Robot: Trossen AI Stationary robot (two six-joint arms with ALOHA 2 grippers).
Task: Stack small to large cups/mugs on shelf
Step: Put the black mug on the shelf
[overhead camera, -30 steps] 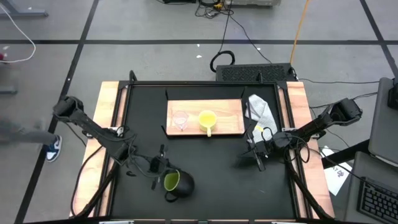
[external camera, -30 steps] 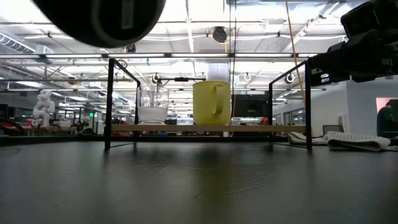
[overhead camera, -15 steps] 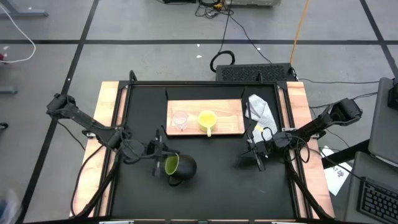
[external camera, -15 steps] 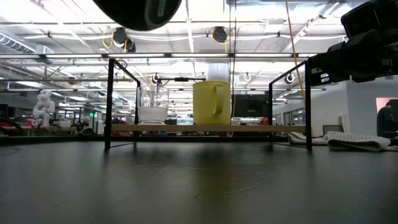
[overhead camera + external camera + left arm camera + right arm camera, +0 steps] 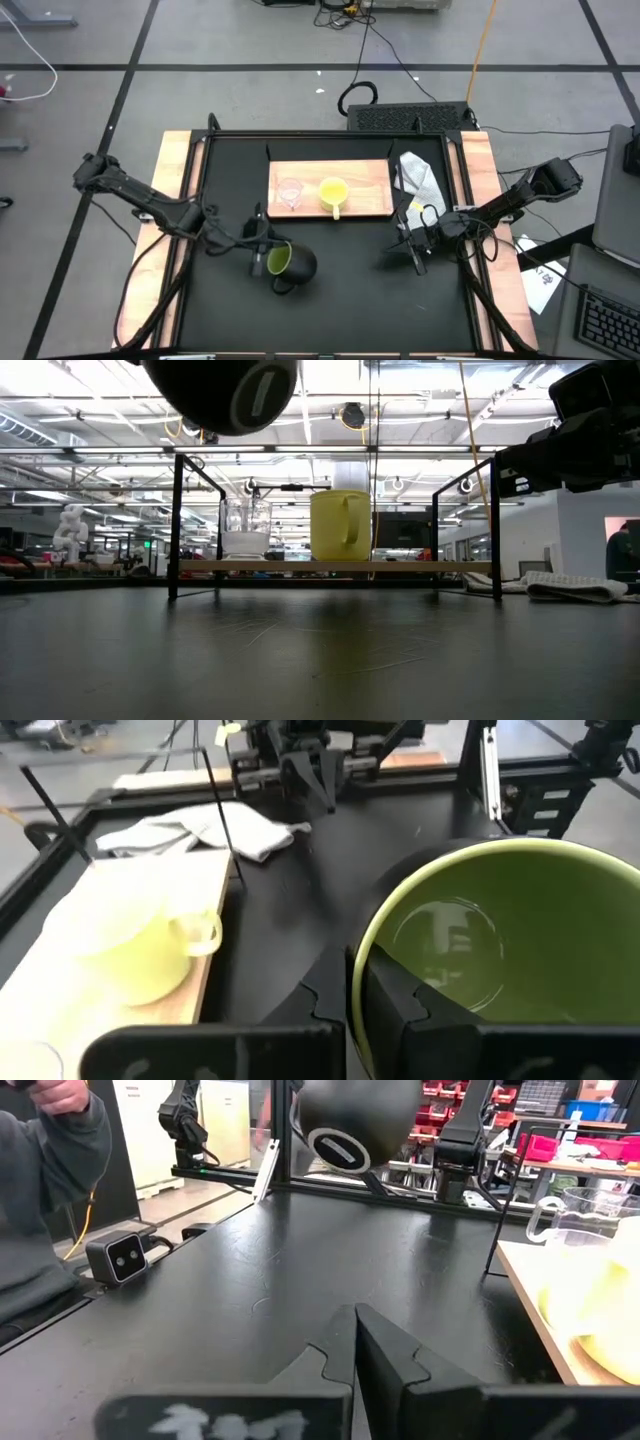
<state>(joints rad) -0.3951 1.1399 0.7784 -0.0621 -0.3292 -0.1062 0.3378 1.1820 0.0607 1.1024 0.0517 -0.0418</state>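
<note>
The dark olive-green mug with its bright green inside hangs over the table's near left part, and my left gripper is shut on it. In the low view the mug is well above the tabletop. The wooden shelf stands at the far middle on dark legs. On it the clear glass cup and the yellow mug rest on their bases. My right gripper waits shut over the table's right part, with nothing in it. My left gripper pinches the mug's rim, one finger inside the mug and one outside. The fingers come from the table's left, slanting a little downward. The mug is lifted clear and tipped, mouth toward the gripper, handle toward the near edge.
A crumpled white cloth lies just right of the shelf. Pale wooden rails run along both sides of the black tabletop. A person stands beyond the table's near edge. The shelf board has bare room right of the yellow mug.
My left gripper has carried the olive-green mug toward the table's far edge and a little up, nearer the shelf. It stays shut on the rim, and the mug stays clear of the table. The right arm has kept still.
</note>
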